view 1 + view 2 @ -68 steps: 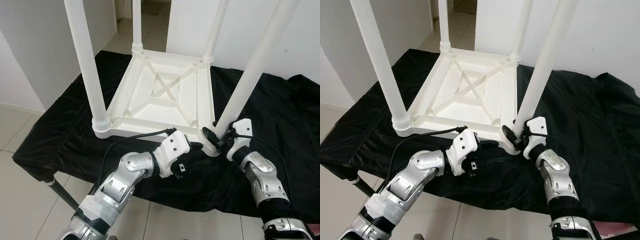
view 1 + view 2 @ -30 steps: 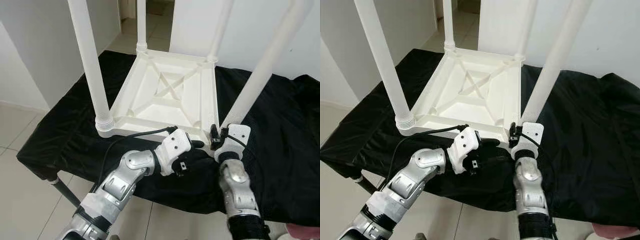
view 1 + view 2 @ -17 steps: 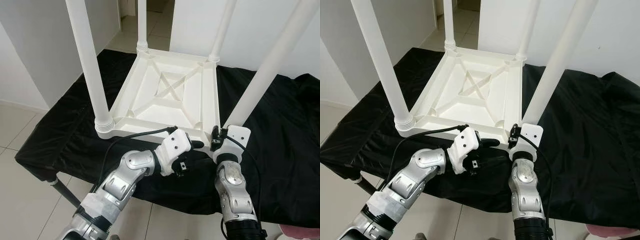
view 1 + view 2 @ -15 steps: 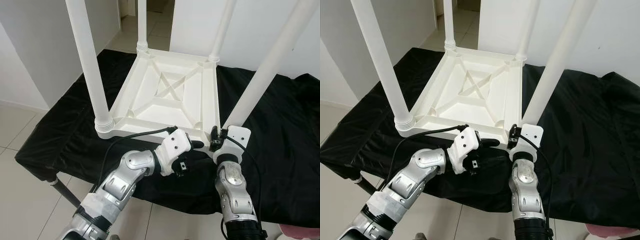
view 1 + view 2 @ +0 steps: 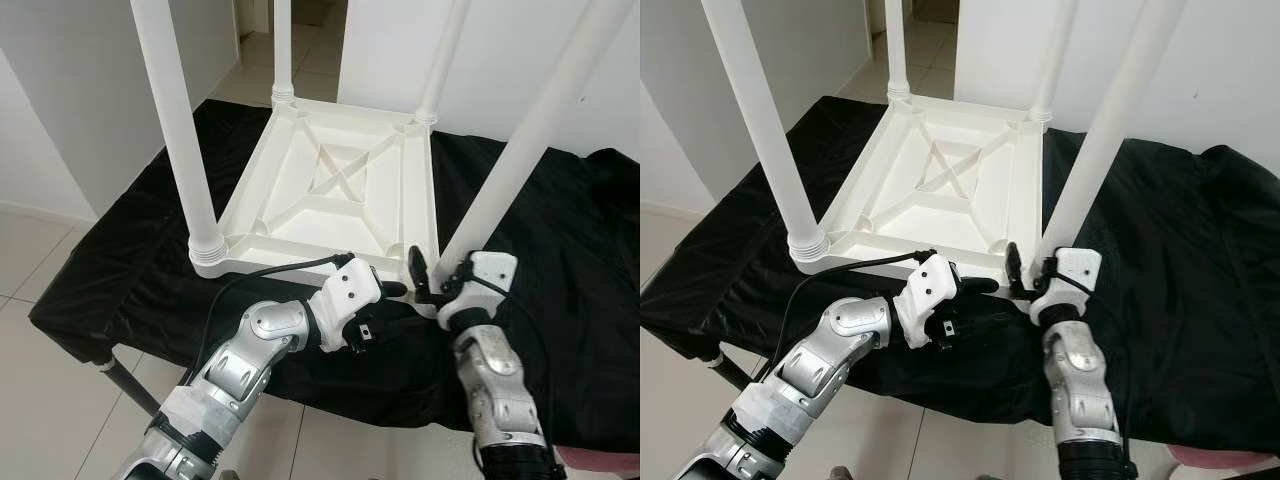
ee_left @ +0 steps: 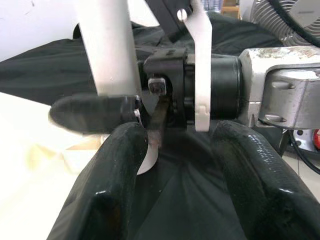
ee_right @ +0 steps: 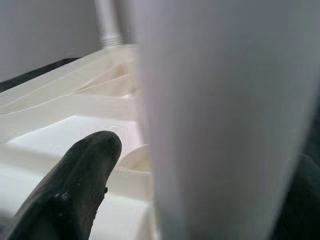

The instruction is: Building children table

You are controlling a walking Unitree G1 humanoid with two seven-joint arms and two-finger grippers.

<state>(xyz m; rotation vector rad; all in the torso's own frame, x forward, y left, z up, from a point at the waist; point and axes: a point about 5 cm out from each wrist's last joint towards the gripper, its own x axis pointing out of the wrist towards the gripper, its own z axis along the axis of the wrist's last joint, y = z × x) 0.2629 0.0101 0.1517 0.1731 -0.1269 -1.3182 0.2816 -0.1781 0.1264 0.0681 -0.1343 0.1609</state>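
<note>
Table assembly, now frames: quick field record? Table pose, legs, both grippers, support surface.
table: white plastic table, upside down, underside up
legs: four seated at the corners, pointing up
near-right leg: leg leans outward
right gripper: right gripper at that leg's base, jaws open around it
left gripper: left gripper at the table's near edge, jaws open, empty
surface: black cloth beneath the table

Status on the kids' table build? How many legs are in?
All four legs stand in the upturned white tabletop. In hand: right tool open around the base of the near-right leg, left tool at that same corner. Left: whether the leg is fully seated cannot be told; flipping the table upright.
</note>
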